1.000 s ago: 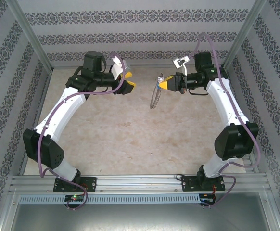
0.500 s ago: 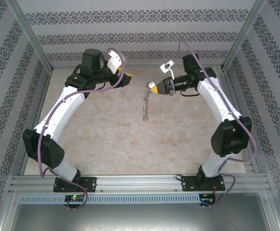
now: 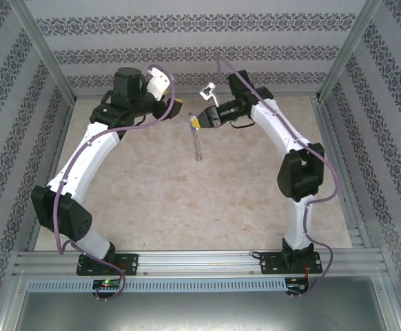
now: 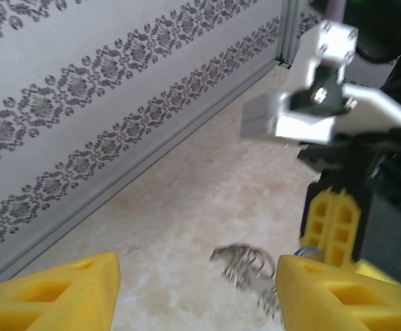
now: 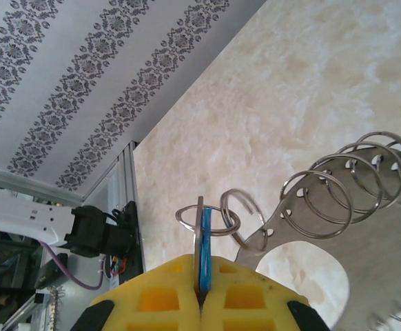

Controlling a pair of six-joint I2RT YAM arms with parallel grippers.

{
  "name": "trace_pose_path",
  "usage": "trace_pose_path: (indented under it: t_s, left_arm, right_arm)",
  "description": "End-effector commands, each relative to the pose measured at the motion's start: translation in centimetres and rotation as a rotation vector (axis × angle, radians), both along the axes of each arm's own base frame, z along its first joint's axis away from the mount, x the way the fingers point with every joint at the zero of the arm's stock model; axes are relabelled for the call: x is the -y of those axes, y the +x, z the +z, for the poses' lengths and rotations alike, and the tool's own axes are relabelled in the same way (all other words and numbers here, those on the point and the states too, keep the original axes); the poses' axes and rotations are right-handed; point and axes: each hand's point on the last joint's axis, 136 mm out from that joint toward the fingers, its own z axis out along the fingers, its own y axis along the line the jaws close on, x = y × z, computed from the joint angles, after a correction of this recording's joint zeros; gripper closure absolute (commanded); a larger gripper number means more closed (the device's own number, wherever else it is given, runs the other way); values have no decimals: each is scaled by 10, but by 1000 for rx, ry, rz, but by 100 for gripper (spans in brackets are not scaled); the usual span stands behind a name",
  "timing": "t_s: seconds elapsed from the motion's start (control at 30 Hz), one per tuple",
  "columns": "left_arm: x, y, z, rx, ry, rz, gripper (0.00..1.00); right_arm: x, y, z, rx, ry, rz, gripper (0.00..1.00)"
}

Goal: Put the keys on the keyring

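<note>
My right gripper [image 5: 200,261] is shut on the blue-headed key [image 5: 204,238], which stands edge-on between the yellow fingers. A small ring passes through the key and links to the keyring [image 5: 345,200], a silvery plate carrying several wire loops. In the top view the keyring [image 3: 198,145] dangles from the right gripper [image 3: 195,123] above the table's far middle. Just left of it is my left gripper [image 3: 175,105]. The left gripper [image 4: 197,276] is open and holds nothing. Low between its fingers the blurred keyring [image 4: 245,263] shows, and beside it a right finger [image 4: 331,224].
A patterned back wall [image 3: 200,48] and an aluminium frame post [image 4: 290,31] stand close behind both grippers. The marble-look tabletop [image 3: 187,200] spreads toward the arm bases. Purple cables [image 3: 156,121] loop along both arms.
The right arm swung left, carrying the key and dangling keyring up to the left gripper. The left gripper drew back slightly and turned toward it.
</note>
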Motion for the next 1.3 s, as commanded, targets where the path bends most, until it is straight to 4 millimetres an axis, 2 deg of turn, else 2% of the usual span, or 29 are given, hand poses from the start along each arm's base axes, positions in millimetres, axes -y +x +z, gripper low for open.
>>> trace_pose_path:
  t_s: [0.0,0.07,0.17,0.33,0.43,0.5,0.8,1.1,1.27]
  left_arm:
    - [-14,2,27,50,-27,61,38]
    - [-16,2,29,51,-28,70,38]
    - [-18,0,31,53,-27,71,38]
    - [-16,0,31,47,-39,68,38]
    - [-14,0,29,40,-51,61,38]
    - [-13,1,29,37,-55,56,38]
    - [-8,3,25,19,-68,41,38]
    - [-6,4,20,2,-65,28,37]
    - [-5,5,18,-4,-64,24,37]
  right_arm:
    - [-31,-1,15,7,61,59,100]
    - [-44,-4,11,1,67,92,100]
    - [-49,-5,-11,-30,40,104,100]
    - [-35,-2,-81,-140,-86,61,100]
    - [-23,-2,-114,-185,-151,32,100]
    - [-15,-2,-128,-209,-177,15,100]
    - [18,-10,-160,-266,-275,-26,100]
    - [53,-18,-198,-274,-522,-21,100]
    - [72,-19,-208,-283,-596,-34,100]
